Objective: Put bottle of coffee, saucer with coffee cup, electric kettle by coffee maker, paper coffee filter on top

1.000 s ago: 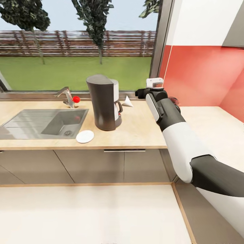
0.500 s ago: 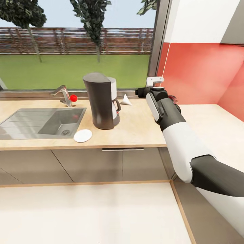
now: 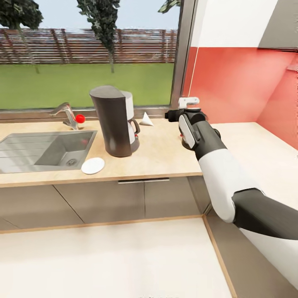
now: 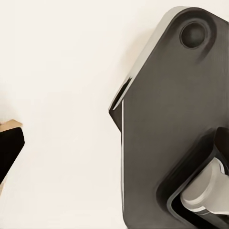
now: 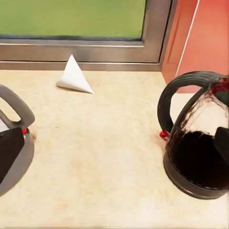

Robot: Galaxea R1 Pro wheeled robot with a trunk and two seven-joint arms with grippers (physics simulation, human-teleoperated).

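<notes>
Beige tabletop (image 3: 161,153) lies bare between the coffee maker (image 3: 114,121) and the electric kettle (image 5: 198,140). The saucer (image 3: 92,165) sits near the front edge. I cannot tell the right end effector's (image 3: 178,115) opening.

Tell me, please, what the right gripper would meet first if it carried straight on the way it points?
Probably the bare kitchen countertop, between the electric kettle and the paper coffee filter; depth is unclear.

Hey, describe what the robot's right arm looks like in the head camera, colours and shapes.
The right arm is built of smooth rounded segments: a dark grey upper section, a white forearm shell, then a dark grey wrist link with a white oblong panel on its side. At its end sits a black block topped by a small white bracket, the right gripper. No loose cables show.
</notes>
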